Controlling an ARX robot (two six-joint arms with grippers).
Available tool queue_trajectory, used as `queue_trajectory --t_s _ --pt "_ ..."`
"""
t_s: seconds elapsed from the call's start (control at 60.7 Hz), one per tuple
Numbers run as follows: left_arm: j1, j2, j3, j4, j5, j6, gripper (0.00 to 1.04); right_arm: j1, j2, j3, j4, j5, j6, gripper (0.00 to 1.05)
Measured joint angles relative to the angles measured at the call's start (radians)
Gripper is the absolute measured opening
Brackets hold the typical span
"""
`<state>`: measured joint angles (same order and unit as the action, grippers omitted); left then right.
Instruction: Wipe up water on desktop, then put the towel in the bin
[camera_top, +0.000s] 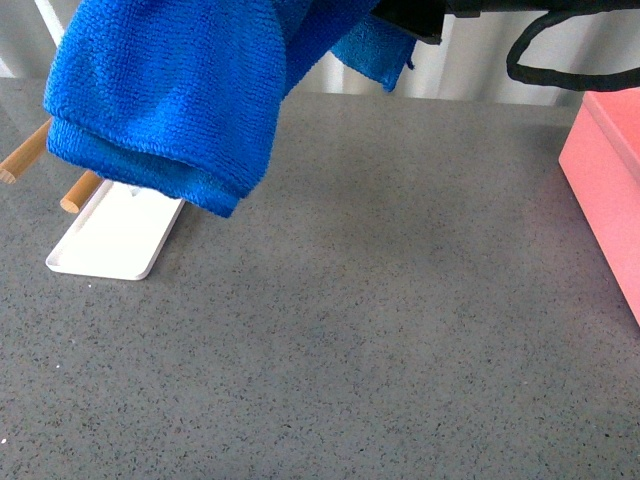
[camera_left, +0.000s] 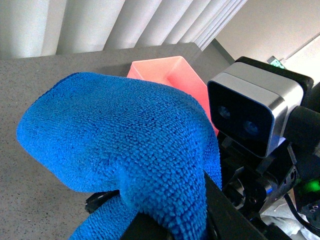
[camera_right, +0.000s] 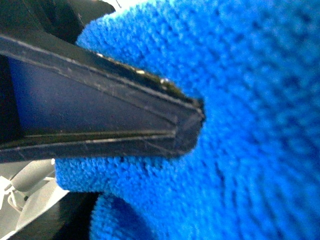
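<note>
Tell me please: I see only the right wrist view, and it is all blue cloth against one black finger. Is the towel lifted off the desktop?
Observer: Yes. In the front view the towel hangs in the air above the desktop and does not touch it.
Operator: Where stands the bin?
Observer: The pink bin is at the right edge of the front view, apart from the towel.
Operator: Is something below the towel?
Observer: A white tray with two wooden rods lies on the desktop. The towel's hem hides its far end.
</note>
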<state>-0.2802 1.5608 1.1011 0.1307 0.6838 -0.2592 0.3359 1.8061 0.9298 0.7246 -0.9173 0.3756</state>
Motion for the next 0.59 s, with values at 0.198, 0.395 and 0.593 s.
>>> queue_trajectory --t_s 0.198,0.395,0.593 --pt "0.0 0.0 0.0 0.0 0.001 0.001 0.33 0.002 0.002 -0.008 0.045 0.015 0.03 0.43" --pt "0.0 0.0 0.0 0.0 0.001 0.002 0.6 -0.003 0.002 -0.029 0.063 0.019 0.044 0.15" --pt "0.0 0.0 0.0 0.0 0.004 0.003 0.89 -0.011 -0.001 -0.036 0.047 0.026 0.043 0.04"
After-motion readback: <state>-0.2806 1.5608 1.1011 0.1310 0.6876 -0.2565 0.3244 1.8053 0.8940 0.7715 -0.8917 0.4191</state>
